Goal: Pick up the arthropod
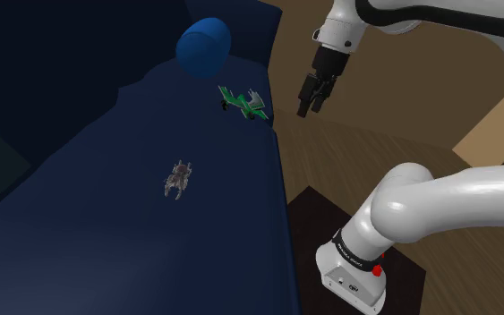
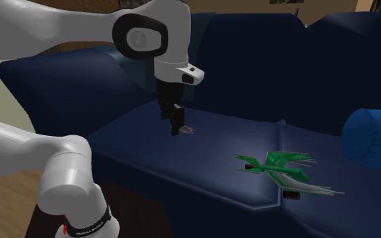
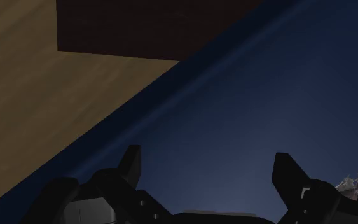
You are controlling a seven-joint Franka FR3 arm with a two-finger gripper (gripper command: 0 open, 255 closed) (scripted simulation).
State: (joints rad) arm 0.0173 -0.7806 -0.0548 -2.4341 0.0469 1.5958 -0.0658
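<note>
The arthropod [image 1: 179, 179] is a small grey creature with reddish markings, lying on the dark blue sofa seat [image 1: 133, 242]. In the second exterior view the arthropod [image 2: 190, 130] peeks out just behind the fingers. My black gripper [image 1: 304, 109] hangs in the air near the seat's front edge, above and a little to one side of the creature, in the shoulder view's upper right. In the wrist view the gripper [image 3: 209, 159] stands open with nothing between its fingers, and the arthropod [image 3: 355, 183] shows just outside one finger, over the blue seat.
A green toy plane [image 1: 243, 103] lies near the seat's front edge, off to one side of the gripper. A blue cylindrical cushion [image 1: 202, 46] rests at the sofa's far end. Wooden floor [image 3: 37, 114] and a dark rug [image 3: 145, 25] lie beyond the sofa's edge.
</note>
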